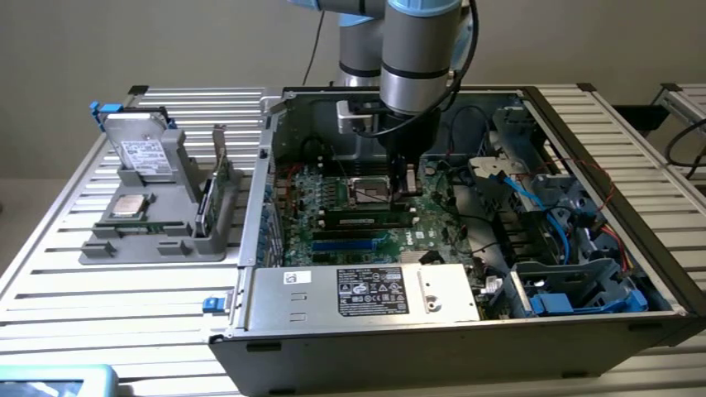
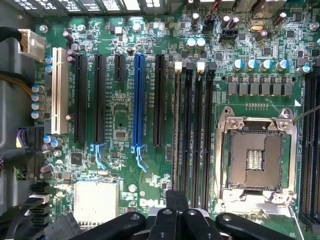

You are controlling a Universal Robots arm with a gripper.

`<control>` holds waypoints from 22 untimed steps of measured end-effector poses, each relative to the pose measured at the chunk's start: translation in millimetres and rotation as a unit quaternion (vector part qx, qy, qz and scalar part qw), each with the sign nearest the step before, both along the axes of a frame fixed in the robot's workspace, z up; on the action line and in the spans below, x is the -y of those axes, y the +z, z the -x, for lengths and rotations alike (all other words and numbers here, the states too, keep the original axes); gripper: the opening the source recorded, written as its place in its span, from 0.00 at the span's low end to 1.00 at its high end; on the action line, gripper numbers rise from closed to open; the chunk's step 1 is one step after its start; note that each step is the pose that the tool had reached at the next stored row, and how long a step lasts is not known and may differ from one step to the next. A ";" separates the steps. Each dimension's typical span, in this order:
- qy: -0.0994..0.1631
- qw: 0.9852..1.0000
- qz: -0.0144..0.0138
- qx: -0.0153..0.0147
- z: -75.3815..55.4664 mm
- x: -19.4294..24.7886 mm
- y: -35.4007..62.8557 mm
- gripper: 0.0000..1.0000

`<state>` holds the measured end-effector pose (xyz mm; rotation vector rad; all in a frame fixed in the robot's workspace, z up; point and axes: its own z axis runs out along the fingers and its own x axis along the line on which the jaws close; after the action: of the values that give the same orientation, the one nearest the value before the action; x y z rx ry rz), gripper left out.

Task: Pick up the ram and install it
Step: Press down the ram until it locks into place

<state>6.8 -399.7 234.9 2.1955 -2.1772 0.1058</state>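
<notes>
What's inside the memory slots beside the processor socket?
The ram appears seated in the slot farthest from the socket; the other slots look bare. The hand covers one end of each.

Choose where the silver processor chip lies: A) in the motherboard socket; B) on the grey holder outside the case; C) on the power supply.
B: the processor chip lies on the grey holder beside the case, and the motherboard socket stands empty.
</notes>
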 end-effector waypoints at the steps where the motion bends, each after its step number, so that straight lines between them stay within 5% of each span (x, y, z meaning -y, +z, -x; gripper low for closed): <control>1: 0.000 1.000 0.001 0.000 0.0 -0.2 -0.1 0.11; 18: -0.013 1.000 0.001 0.000 0.0 -2.3 -2.9 0.11; 22: -0.013 1.000 0.004 0.000 -0.1 -2.3 -3.0 0.11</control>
<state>7.0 -397.3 231.9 2.1632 -2.2003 0.1119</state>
